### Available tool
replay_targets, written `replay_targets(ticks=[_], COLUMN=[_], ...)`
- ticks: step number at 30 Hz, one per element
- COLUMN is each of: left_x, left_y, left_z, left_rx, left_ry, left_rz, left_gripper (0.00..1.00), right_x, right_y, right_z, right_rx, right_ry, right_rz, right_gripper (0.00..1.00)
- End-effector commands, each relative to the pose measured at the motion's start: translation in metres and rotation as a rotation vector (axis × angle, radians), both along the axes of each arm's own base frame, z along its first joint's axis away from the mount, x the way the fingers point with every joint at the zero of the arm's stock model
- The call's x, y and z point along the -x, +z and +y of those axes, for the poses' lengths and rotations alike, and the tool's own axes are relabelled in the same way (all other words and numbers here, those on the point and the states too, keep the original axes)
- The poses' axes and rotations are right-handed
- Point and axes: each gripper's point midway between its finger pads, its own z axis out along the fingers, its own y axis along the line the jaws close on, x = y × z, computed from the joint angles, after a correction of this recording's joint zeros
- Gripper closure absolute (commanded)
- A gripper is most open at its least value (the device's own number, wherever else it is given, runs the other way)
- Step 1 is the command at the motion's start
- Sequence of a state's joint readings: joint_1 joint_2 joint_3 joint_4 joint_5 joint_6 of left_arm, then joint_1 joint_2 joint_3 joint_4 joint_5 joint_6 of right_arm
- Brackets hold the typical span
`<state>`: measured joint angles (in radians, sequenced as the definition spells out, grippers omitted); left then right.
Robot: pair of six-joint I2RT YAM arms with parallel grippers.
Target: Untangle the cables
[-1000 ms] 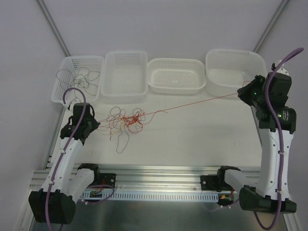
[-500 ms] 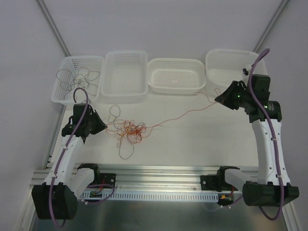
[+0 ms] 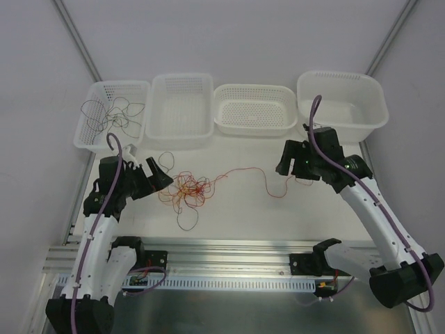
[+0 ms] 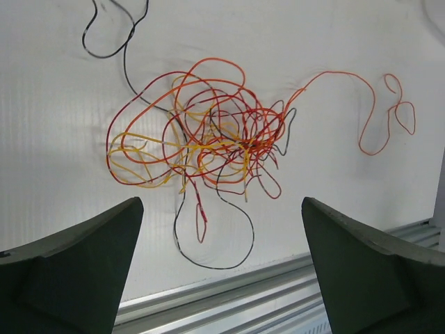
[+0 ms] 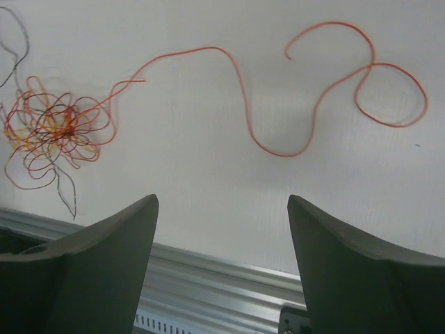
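Top and wrist views of the cable-sorting table.

The left fingers (image 4: 76, 271) stand wide apart, gripping nothing. They are 2 dark, matte, wedge-shaped pads. Seen from the left wrist, the tangle lies on the table (image 3: 278, 209) beyond the gap between them, and no wire touches either pad.

The right fingers (image 5: 90, 264), of the same dark wedge form, are also spread wide and hold nothing. White table surface shows between them.

The cables (image 3: 188, 189) form 1 loose knot of hair-thin wires on the left half of the table, about midway between its far and near edges. Bright red, dark red, orange-yellow and dark grey strands cross one another in rounded loops.

A dark grey loop (image 4: 104, 42) leaves the knot toward the far edge.

A single orange-red strand (image 5: 278, 146) runs from the knot toward the right edge in slack curves. It ends in a figure-of-8 curl near the right fingers.

Thin dark wires (image 3: 111, 111) lie coiled in the leftmost basket (image 3: 82, 132), 1 of 4 white perforated plastic baskets lined along the far edge.

A ribbed aluminium rail (image 3: 229, 247) borders the near edge of the matte white table.
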<state>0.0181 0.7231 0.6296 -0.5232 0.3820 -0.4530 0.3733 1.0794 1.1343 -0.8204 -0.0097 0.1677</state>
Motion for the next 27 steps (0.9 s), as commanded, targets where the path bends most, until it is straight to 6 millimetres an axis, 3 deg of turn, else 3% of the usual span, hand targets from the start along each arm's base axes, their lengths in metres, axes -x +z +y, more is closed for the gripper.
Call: replay_targets(ticks=[1, 5, 7, 11, 21, 26, 27], left_x=[-0.005, -0.005, 0.001, -0.009, -0.034, -0.044, -0.045], left_y=[0.046, 0.05, 0.047, 0.025, -0.021, -0.058, -0.063], left_z=[-0.006, -0.031, -0.055, -0.075, -0.117, -0.122, -0.122], left_rx=[-0.021, -0.051, -0.068, -0.207, -0.444, -0.55, -0.561], left_ry=[-0.074, -0.152, -0.227, -0.259, -0.359, -0.377, -0.373], left_rz=[-0.14, -0.116, -0.094, -0.02, 0.084, 0.169, 0.18], left_gripper=[0.01, 0.01, 0.01, 0.01, 0.11, 0.19, 0.24], right_x=[-0.006, -0.002, -0.001, 0.001, 0.006, 0.008, 0.007], right_y=[0.012, -0.003, -0.02, -0.036, -0.074, -0.088, -0.088], right_z=[0.043, 0.101, 0.117, 0.149, 0.17, 0.171, 0.172], right_rx=[-0.117, -0.216, -0.227, -0.267, -0.295, -0.309, -0.314], right_ry=[0.067, 0.154, 0.147, 0.166, 0.142, 0.123, 0.122], right_rz=[-0.092, -0.082, -0.042, -0.03, 0.036, 0.05, 0.047], right_gripper=[0.2, 0.14, 0.13, 0.14, 0.17, 0.18, 0.19])
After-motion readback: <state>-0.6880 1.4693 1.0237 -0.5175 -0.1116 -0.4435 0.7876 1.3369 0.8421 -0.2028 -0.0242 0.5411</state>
